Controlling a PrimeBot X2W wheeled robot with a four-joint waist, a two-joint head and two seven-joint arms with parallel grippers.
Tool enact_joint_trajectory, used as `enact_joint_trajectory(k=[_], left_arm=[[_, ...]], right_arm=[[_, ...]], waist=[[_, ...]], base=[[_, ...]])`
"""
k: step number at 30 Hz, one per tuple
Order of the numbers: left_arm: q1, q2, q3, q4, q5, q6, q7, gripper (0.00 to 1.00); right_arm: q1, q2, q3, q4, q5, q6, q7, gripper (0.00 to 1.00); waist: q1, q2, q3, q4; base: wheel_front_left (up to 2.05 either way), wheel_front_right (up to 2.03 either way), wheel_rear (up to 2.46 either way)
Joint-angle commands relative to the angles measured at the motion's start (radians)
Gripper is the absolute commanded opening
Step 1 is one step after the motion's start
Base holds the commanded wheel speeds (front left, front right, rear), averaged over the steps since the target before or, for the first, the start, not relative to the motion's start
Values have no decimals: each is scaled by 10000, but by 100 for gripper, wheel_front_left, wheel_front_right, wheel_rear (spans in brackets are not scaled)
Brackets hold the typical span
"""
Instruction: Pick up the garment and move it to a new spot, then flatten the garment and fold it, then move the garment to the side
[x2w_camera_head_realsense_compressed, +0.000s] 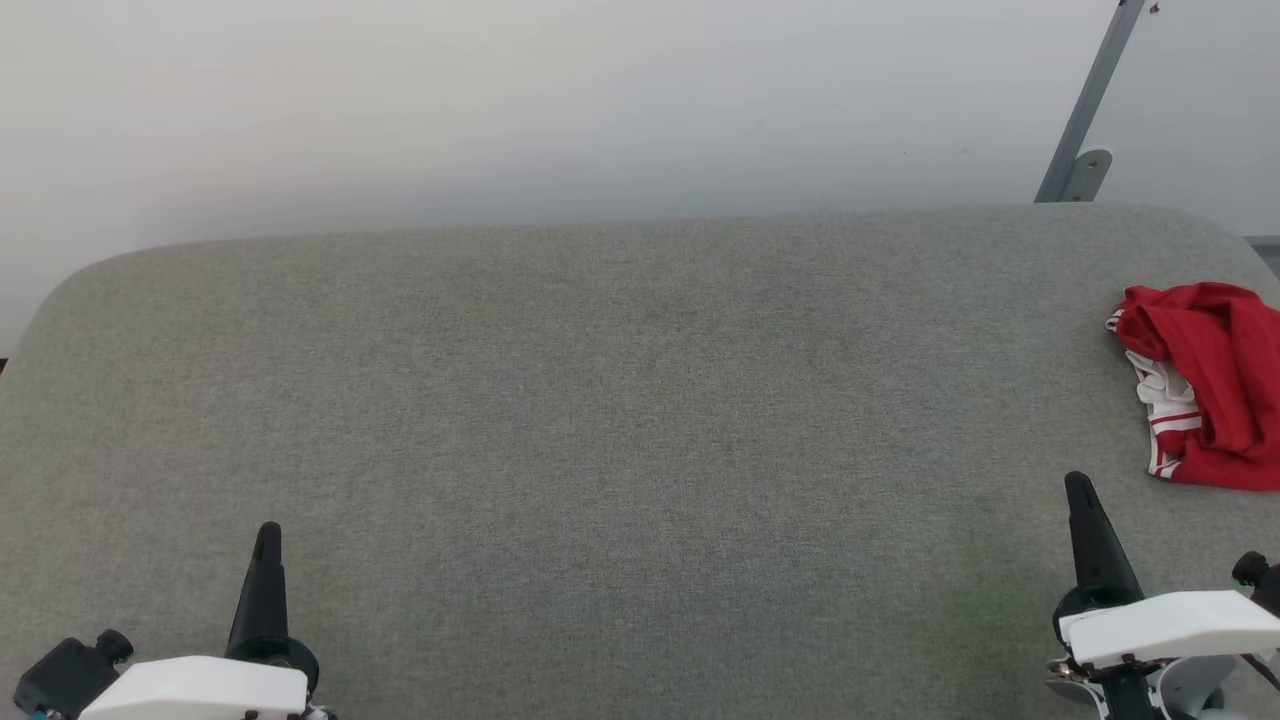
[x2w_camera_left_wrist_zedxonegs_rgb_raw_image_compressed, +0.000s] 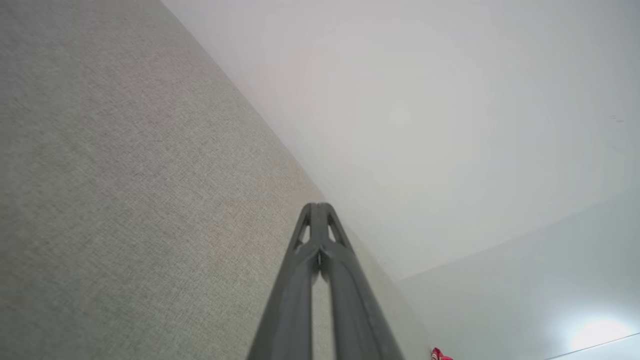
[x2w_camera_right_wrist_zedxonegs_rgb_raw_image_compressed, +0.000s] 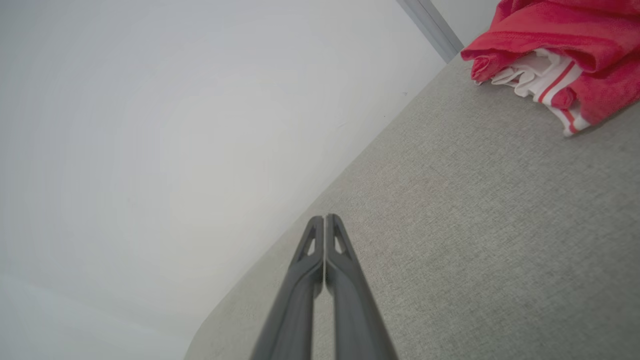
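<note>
Grey fabric tabletop (x2w_camera_head_realsense_compressed: 600, 420): the garment (x2w_camera_head_realsense_compressed: 1215, 385) lies bunched at 2 o'clock from the right gripper (x2w_camera_head_realsense_compressed: 1080, 490), far from the left gripper (x2w_camera_head_realsense_compressed: 268, 535); each one's fingers pressed together.

place: test lab | evidence: grey fabric-covered table (x2w_camera_head_realsense_compressed: 600, 400), bare white wall (x2w_camera_head_realsense_compressed: 500, 100)

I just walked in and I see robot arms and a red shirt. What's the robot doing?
Nothing is being handled yet. The garment, red and white, lies crumpled at the right side of the grey fabric table, partly cut off by the head view's edge. The left gripper and the right gripper are both shut and hold nothing, near the table's front edge. The right gripper is closer to the garment but is not touching it.
</note>
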Motion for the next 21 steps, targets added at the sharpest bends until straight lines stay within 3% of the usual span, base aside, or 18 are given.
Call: enact_joint_trajectory(k=[1,21], left_arm=[[-273,47,-2,-56,-348,-24,83,0],[-714,-39,-36,250,-2338,-33,657,0]], right_arm=[[-273,-11,-27,-75,318,0,84,0],[-472,73,-74,47,2608,-1,657,0]], waist=[[0,-1,1,5],[0,-1,13,75]], base=[[0,0,0],[0,0,0]])
